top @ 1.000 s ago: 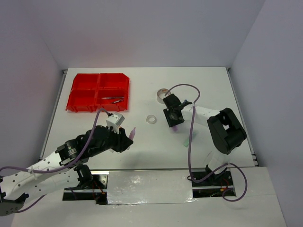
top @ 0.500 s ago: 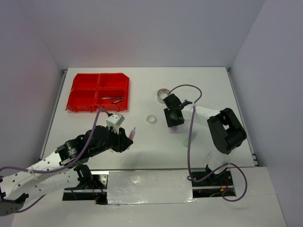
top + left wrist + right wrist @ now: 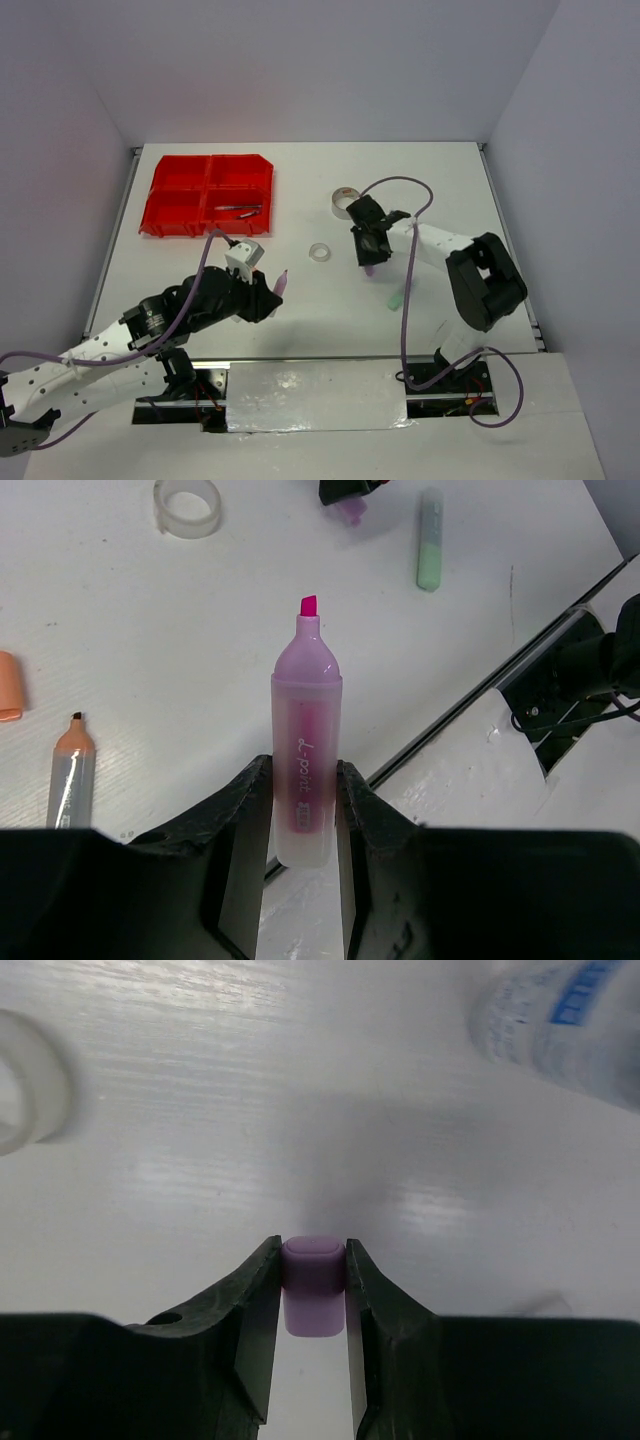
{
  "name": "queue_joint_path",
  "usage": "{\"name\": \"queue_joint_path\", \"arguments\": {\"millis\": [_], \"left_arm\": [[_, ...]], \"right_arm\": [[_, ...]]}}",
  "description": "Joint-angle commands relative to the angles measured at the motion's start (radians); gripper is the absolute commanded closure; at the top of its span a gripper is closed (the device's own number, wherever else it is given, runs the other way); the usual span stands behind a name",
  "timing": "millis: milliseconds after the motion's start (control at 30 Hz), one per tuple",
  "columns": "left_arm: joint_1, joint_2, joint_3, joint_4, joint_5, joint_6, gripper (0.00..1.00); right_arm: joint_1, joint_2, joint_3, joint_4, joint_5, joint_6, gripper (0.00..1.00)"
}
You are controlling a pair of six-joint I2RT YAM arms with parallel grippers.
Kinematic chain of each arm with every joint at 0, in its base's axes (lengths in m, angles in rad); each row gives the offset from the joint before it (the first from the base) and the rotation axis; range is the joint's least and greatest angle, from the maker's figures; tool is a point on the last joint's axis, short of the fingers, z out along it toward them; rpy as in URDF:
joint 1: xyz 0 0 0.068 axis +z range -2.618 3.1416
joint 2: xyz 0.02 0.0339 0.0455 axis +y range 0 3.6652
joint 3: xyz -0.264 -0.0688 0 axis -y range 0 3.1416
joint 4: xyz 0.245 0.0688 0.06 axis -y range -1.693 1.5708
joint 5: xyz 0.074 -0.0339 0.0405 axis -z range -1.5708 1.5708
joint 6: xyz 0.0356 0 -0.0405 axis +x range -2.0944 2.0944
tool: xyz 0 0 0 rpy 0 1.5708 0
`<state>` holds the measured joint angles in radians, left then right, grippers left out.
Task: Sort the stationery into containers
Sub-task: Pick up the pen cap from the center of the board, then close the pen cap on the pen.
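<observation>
White bench (image 3: 420,180) is sitting below me. My left claw (image 3: 300,780) is squeezing the pink marker (image 3: 305,710) above it. My right claw (image 3: 312,1252) is pinching the tiny purple cap (image 3: 313,1300) on it, which might be slipping out.

A white table (image 3: 300,190) is filling the bottom of a plain enclosure, with a pale back wall (image 3: 320,70) and two side walls (image 3: 50,200) rising around it. Soft light is glancing off its surface, and a shiny sheet (image 3: 315,395) is lying along its near edge

Tape ring (image 3: 25,1080), bottle (image 3: 570,1020) flank right hand (image 3: 313,1255).
</observation>
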<state>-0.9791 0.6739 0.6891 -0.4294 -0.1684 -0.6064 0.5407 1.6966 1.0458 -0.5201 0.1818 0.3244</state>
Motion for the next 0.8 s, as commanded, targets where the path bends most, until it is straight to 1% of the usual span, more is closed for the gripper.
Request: {"name": "queue_joint_path", "arguments": {"millis": [0,33,67,133,200,233,267,300,333,367,400,433,467,533,567,633,667,700,767], "left_arm": [[-0.006,0.001,-0.040,0.116,0.026,-0.016,1.00],[-0.006,0.004,-0.049,0.167,0.026,-0.019,1.00],[-0.007,0.010,-0.057,0.193,0.026,-0.018,1.00],[-0.007,0.038,-0.066,0.260,0.017,-0.015,1.00],[-0.009,0.065,-0.069,0.319,0.044,0.025,1.00],[-0.010,0.088,-0.072,0.384,0.059,0.034,1.00],[-0.012,0.098,-0.077,0.420,0.087,0.063,1.00],[-0.012,0.108,-0.089,0.473,0.155,0.074,1.00],[-0.012,0.108,-0.097,0.518,0.202,0.086,1.00],[-0.013,0.105,-0.108,0.623,0.252,0.086,1.00],[-0.013,0.092,-0.137,0.686,0.303,0.079,1.00],[-0.013,0.086,-0.155,0.755,0.404,0.056,1.00],[-0.013,0.081,-0.184,0.890,0.452,0.045,1.00],[-0.013,0.072,-0.201,0.999,0.524,0.014,1.00],[-0.013,0.070,-0.209,1.079,0.570,0.007,1.00],[-0.013,0.067,-0.207,1.138,0.596,-0.009,1.00],[-0.013,0.070,-0.203,1.193,0.618,-0.015,1.00],[-0.013,0.076,-0.201,1.225,0.632,-0.021,1.00],[-0.013,0.091,-0.194,1.311,0.670,-0.046,1.00]], "right_arm": [[0.008,-0.210,0.045,-0.014,0.070,0.109,0.98],[0.013,-0.263,0.037,0.012,0.074,0.167,0.98],[0.021,-0.375,0.017,0.028,0.077,0.197,0.98],[0.044,-0.484,-0.006,0.087,0.106,0.296,0.98],[0.091,-0.614,-0.032,0.135,0.119,0.344,0.98],[0.103,-0.653,-0.044,0.222,0.101,0.358,0.98],[0.129,-0.693,-0.097,0.297,0.067,0.346,0.98],[0.136,-0.772,-0.134,0.393,-0.041,0.325,0.98],[0.139,-0.808,-0.177,0.583,-0.101,0.297,0.98],[0.145,-0.842,-0.243,0.654,-0.152,0.297,0.98],[0.148,-0.894,-0.265,0.722,-0.233,0.295,0.98],[0.151,-0.916,-0.279,0.806,-0.267,0.297,0.99],[0.162,-0.933,-0.286,0.834,-0.292,0.298,1.00],[0.185,-0.977,-0.285,0.903,-0.336,0.301,1.00],[0.198,-0.988,-0.286,0.932,-0.353,0.300,1.00],[0.251,-1.015,-0.283,1.006,-0.384,0.283,1.00],[0.269,-1.022,-0.290,1.040,-0.413,0.275,1.00],[0.313,-1.026,-0.294,1.074,-0.419,0.251,1.00],[0.349,-1.035,-0.291,1.127,-0.435,0.225,1.00]]}}
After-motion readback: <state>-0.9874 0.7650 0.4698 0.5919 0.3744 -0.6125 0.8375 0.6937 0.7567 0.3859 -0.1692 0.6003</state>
